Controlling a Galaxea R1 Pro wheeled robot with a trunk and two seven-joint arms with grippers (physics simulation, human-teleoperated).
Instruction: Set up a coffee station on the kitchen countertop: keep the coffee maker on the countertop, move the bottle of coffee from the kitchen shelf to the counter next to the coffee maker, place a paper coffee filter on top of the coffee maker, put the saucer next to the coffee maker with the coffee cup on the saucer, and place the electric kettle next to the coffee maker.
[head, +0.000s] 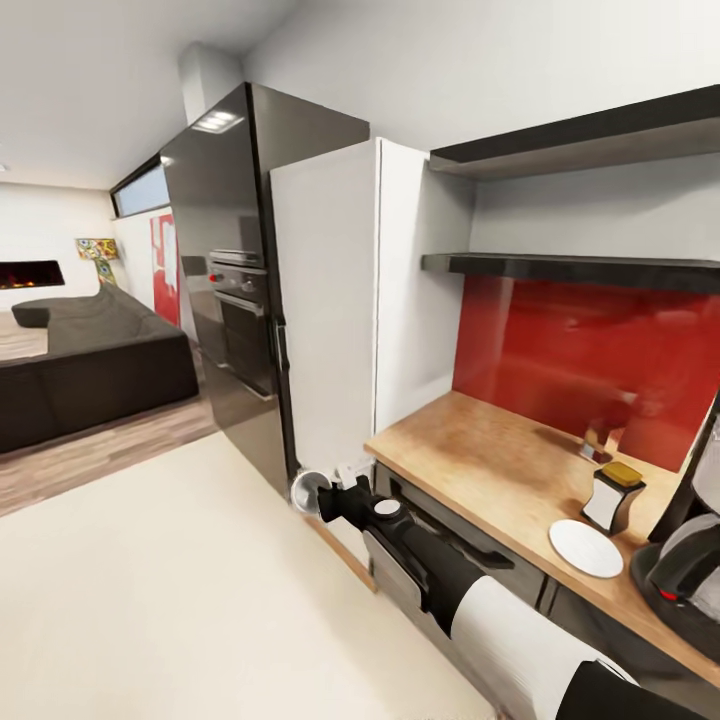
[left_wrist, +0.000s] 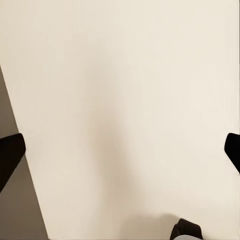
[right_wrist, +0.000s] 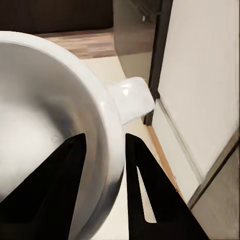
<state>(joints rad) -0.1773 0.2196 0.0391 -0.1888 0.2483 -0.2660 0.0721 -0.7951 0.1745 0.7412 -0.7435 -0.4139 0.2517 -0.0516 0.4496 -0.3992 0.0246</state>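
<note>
1. You have one coffee cup, and your right gripper is clamped on its rim: one finger sits inside the bowl, the other against the outer wall, just beside the small handle. The cup's bowl looks empty.
2. In the head view that same cup hangs at the end of your right arm, out over the pale floor, in front of the tall white cabinet and off the end of the kitchen countertop.
3. On the countertop you have one saucer, bare, with nothing on it.
4. One bottle of coffee stands just behind the saucer, yellow cap on.
5. One coffee maker stands at the frame's right edge, just beside the saucer.
6. Two black shelf boards run above the red backsplash; the lower kitchen shelf shows nothing on it.
7. Your left gripper has its two dark fingertips spread far apart, holding nothing, above the pale floor.
</note>
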